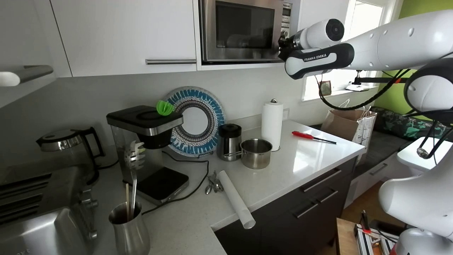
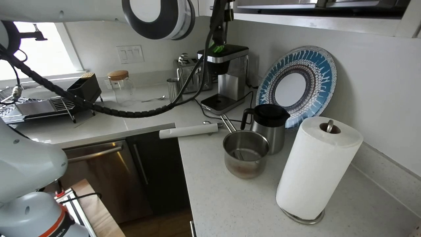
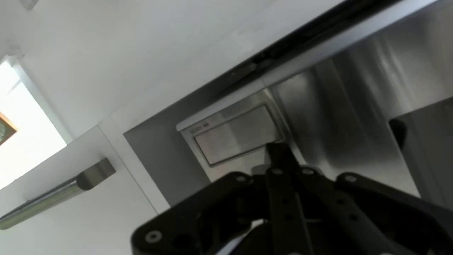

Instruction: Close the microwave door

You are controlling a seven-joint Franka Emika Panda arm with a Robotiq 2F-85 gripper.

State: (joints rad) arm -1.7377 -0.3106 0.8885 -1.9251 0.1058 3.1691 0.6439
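Currently the silver-framed, dark-glass rectangular microwave door [image 1: 244,30] looks flush with the narrow silver control panel [image 1: 286,17], up in white cabinetry [image 1: 120,39]; black gripper [image 3: 279,153] near their seam, fingers pressed together.

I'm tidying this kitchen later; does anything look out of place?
Yes: the white tube juts past the edge of the counter, leaving one end unsupported, so it could get knocked off. I see no spills.

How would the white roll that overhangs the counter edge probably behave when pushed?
The white roll would probably roll, since it looks round. It seems light, as it looks hollow. Pushed outward, it might fall, because it overhangs the counter.
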